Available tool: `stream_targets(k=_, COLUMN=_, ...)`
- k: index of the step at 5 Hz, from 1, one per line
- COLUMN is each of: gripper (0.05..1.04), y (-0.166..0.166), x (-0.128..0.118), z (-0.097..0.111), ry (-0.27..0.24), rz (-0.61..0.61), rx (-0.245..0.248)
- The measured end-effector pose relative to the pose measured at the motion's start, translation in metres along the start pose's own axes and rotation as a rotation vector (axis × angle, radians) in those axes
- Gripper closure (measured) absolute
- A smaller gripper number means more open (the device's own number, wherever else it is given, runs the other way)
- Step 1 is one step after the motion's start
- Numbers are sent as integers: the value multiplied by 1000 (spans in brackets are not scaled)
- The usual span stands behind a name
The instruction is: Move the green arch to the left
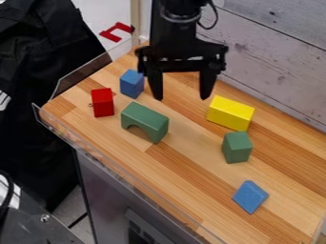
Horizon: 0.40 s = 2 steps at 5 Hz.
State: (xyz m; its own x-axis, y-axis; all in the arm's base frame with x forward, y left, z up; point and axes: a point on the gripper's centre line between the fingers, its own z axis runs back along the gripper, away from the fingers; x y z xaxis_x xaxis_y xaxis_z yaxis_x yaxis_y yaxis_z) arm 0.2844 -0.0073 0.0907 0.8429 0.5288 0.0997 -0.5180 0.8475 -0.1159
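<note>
The black gripper (pixel 181 96) hangs at the upper middle of the camera view, its two fingers spread wide apart with nothing between them. Below and to the left of it, the green arch (pixel 147 118) stands on the wooden surface, its curved opening facing the front left. The gripper appears to be above and behind the arch, not touching it.
A blue block (pixel 132 84) and a red block (pixel 102 102) stand left of the arch. To its right are a yellow block (pixel 230 113), a green block (pixel 237 147) and a blue wedge (pixel 250 196). A clear rim (pixel 119 166) edges the wooden table (pixel 185 171).
</note>
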Motion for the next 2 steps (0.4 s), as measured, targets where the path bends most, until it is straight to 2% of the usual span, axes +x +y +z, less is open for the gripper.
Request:
stream_targets(k=1, gripper=83, y=-14, x=0, z=11, ry=-2, rz=-245, rx=-39)
stream_targets(k=2, gripper=83, y=-24, x=-1, z=12, ry=-15, rz=-402, rx=-71)
